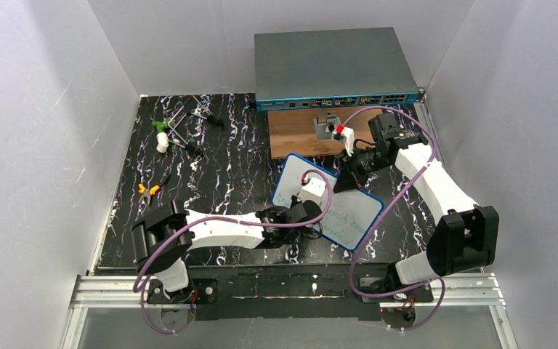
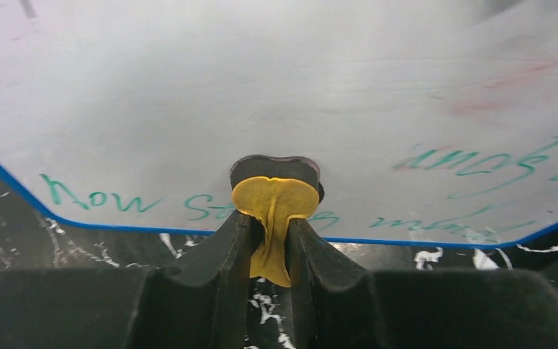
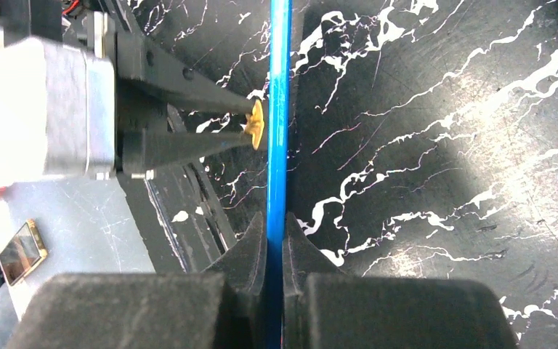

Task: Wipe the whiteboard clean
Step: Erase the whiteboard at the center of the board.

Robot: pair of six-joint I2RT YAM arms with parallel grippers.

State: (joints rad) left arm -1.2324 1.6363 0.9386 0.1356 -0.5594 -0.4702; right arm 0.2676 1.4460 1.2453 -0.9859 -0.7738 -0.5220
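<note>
The whiteboard [image 1: 350, 212] stands tilted off the black marbled counter [image 1: 218, 174], near its middle, in front of the grey box [image 1: 334, 62]; green handwriting still covers its lower part. The right pincer [image 3: 275, 243] is pressed together on the board's blue rim, seen edge-on in the right wrist view. The left pincer [image 2: 270, 233] pinches a small yellow pad [image 2: 275, 200]; the pad touches the board's white face just above the lower rim.
</note>
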